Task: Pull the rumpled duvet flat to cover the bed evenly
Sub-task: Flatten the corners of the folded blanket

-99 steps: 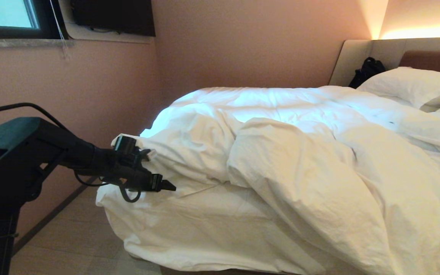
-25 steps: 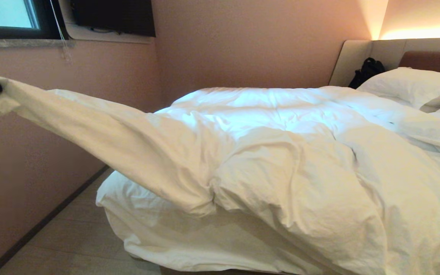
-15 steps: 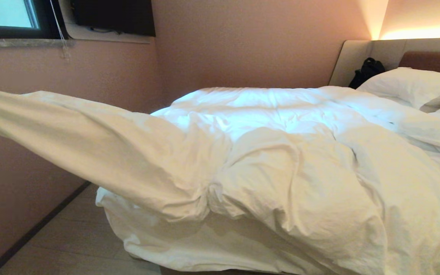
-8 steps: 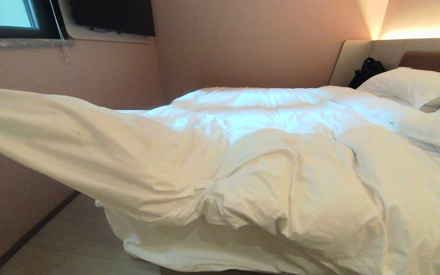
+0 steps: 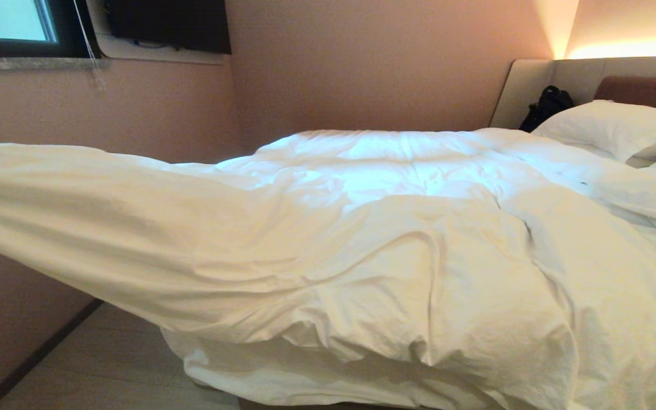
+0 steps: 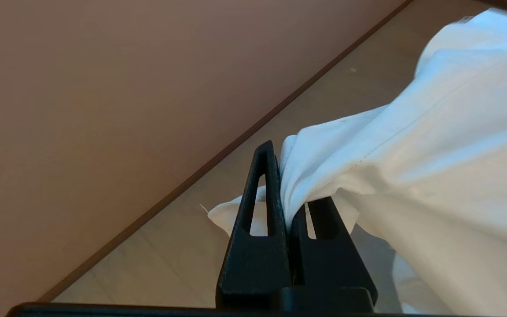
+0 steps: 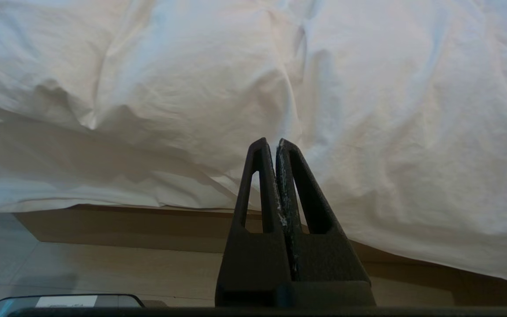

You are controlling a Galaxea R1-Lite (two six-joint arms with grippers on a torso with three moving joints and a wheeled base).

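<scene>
My left gripper (image 6: 286, 193) is clamped tight on a bunched corner of the duvet (image 5: 328, 256), the white cloth pinched between its black fingers (image 6: 262, 207) above the pale floor (image 6: 170, 246) and beside the pink wall (image 6: 104, 88). From that corner, out of the head view to my left, the duvet stretches in a broad raised span off the foot of the bed (image 7: 148, 229) and lies rumpled across the rest of the mattress up to the pillows (image 5: 618, 128) at the padded headboard (image 5: 644, 91). My right gripper (image 7: 277, 145) hangs empty, its fingers pressed together, low before the duvet's drooping edge and the tan wooden base. A black bag (image 5: 547, 105) sits by the headboard's beige panel.
</scene>
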